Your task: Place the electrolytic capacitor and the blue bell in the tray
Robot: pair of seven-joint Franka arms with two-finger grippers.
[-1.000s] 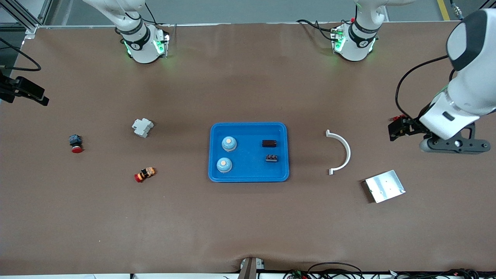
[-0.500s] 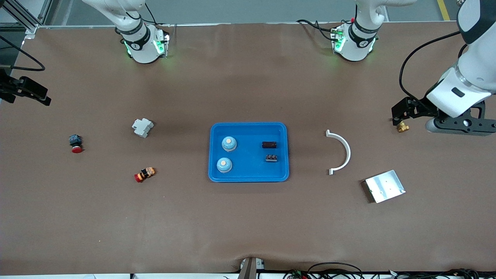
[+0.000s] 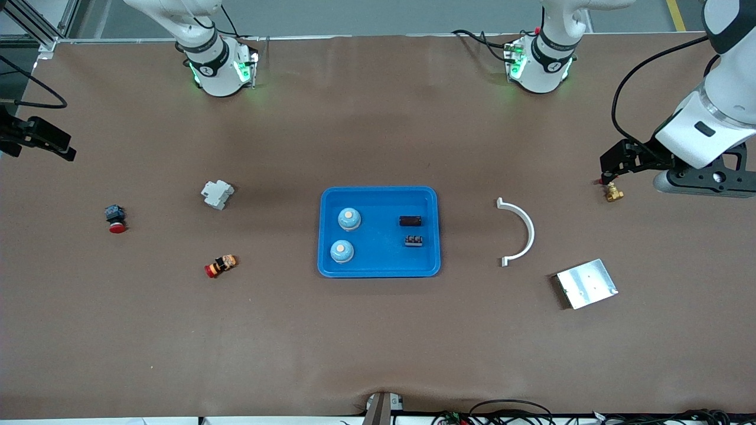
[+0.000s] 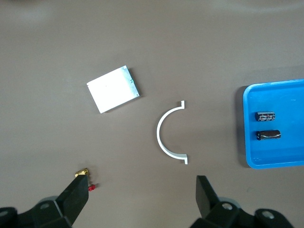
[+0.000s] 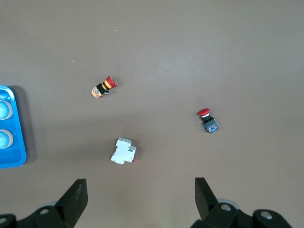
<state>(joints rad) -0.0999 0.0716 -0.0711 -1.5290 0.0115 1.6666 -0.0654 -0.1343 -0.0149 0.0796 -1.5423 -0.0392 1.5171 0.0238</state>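
Observation:
The blue tray point(image 3: 378, 191) lies mid-table. In it are two blue bells point(image 3: 349, 218) point(image 3: 342, 251), the dark electrolytic capacitor point(image 3: 410, 221) and a small dark ribbed part point(image 3: 414, 240). The left wrist view shows the tray's end point(image 4: 285, 97) with the capacitor point(image 4: 269, 135). The right wrist view shows the tray's edge point(image 5: 10, 159) and a bell point(image 5: 4, 138). My left gripper point(image 3: 614, 164) point(image 4: 142, 183) is open and empty over the left arm's end of the table. My right gripper point(image 3: 44, 141) point(image 5: 140, 183) is open and empty over the right arm's end.
A small brass fitting point(image 3: 614, 193) lies below the left gripper. A white curved piece point(image 3: 520, 212) and a silver plate point(image 3: 586, 283) lie beside the tray toward the left arm's end. A white breaker point(image 3: 217, 193) and two red buttons point(image 3: 115, 218) point(image 3: 220, 265) lie toward the right arm's end.
My left gripper has drawn away from the tray toward the left arm's end of the table. The brass fitting has come into sight below it. The right gripper has barely moved.

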